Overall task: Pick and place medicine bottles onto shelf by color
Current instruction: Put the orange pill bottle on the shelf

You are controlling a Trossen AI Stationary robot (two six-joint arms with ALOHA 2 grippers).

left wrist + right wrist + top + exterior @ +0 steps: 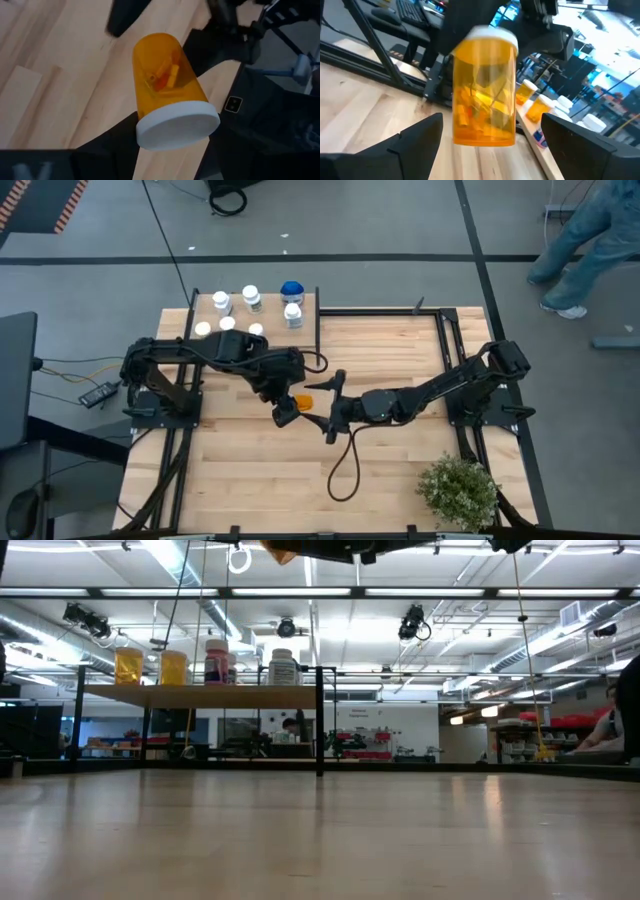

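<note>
Mid-table, left pincer (288,412) holds orange bottle (302,400); right pincer (330,402) wide, w/ shelf (305,308) behind.

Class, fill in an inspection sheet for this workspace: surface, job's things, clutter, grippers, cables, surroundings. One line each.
Surface: plank table, mostly bare.
Job's things: orange bottle held above the table at centre; white-capped bottles and one blue-topped bottle on the shelf.
Clutter: potted plant at a table corner.
Grippers: left gripper shut on the orange bottle; right gripper open on either side of it.
Cables: black cable loop hanging from the right arm.
Surroundings: person beside the table.
</note>
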